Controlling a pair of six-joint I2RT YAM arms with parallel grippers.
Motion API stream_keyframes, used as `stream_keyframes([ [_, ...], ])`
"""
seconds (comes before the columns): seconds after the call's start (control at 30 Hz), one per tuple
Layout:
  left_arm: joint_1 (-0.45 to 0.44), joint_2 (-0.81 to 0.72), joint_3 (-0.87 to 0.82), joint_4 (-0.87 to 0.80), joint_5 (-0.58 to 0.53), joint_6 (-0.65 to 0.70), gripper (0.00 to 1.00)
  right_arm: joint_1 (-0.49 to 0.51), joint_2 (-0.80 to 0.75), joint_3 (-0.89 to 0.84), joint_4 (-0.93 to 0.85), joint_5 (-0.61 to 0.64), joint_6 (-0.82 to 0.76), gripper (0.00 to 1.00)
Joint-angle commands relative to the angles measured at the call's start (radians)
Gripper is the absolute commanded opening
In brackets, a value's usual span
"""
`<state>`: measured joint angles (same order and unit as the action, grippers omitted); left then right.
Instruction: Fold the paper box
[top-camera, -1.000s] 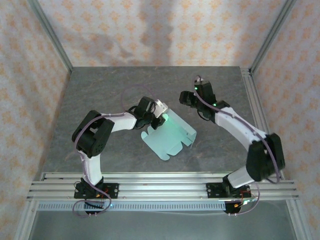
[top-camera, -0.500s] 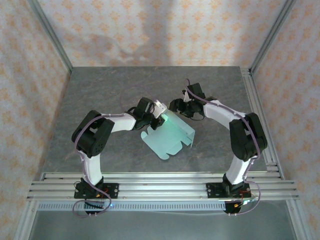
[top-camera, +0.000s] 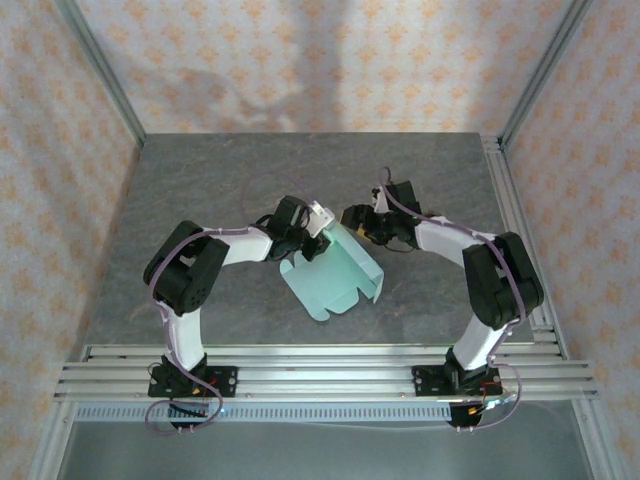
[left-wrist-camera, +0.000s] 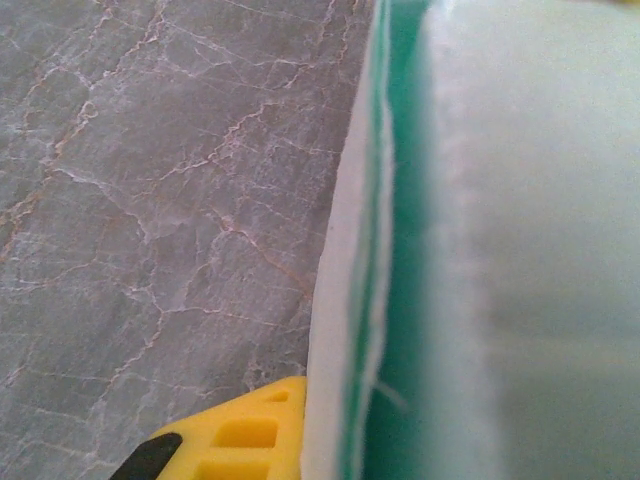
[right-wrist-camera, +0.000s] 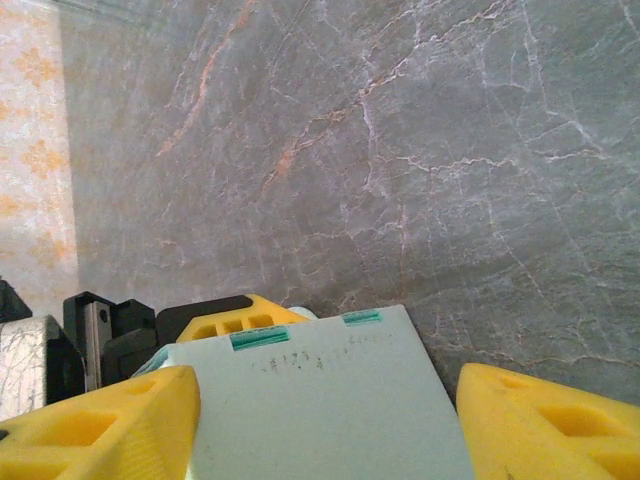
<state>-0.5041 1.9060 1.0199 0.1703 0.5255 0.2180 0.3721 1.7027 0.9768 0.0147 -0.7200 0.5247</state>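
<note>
Paper box (top-camera: 336, 274) pinched by left tool (top-camera: 317, 231), right tool (top-camera: 353, 220) wide open

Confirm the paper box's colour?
The paper box is pale mint-blue. It shows best in the top external view.

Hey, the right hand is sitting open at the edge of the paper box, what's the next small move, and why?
Probably close the right hand on the panel of the paper box. In its wrist view the card lies between the yellow fingers, which are spread wide on either side, while the left hand grips the card's edge nearby, so a second grip looks ready.
</note>
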Motion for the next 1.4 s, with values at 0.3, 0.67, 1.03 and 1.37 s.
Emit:
stream_keyframes([
  [0.3,-0.004,-0.002,0.002,-0.011,0.006,0.000,0.13,-0.026,-0.104,-0.098,0.153,-0.034,0.037,0.75],
  [0.67,-0.004,-0.009,-0.015,0.019,-0.007,-0.004,0.13,-0.026,-0.037,-0.076,0.078,-0.107,-0.001,0.72],
  [1.03,-0.004,-0.003,-0.027,0.083,-0.020,-0.042,0.25,-0.022,0.013,-0.029,-0.124,-0.049,-0.126,0.67],
  [1.37,-0.003,-0.002,-0.043,0.174,-0.064,-0.089,0.29,-0.023,0.026,-0.007,-0.157,-0.054,-0.134,0.66],
])
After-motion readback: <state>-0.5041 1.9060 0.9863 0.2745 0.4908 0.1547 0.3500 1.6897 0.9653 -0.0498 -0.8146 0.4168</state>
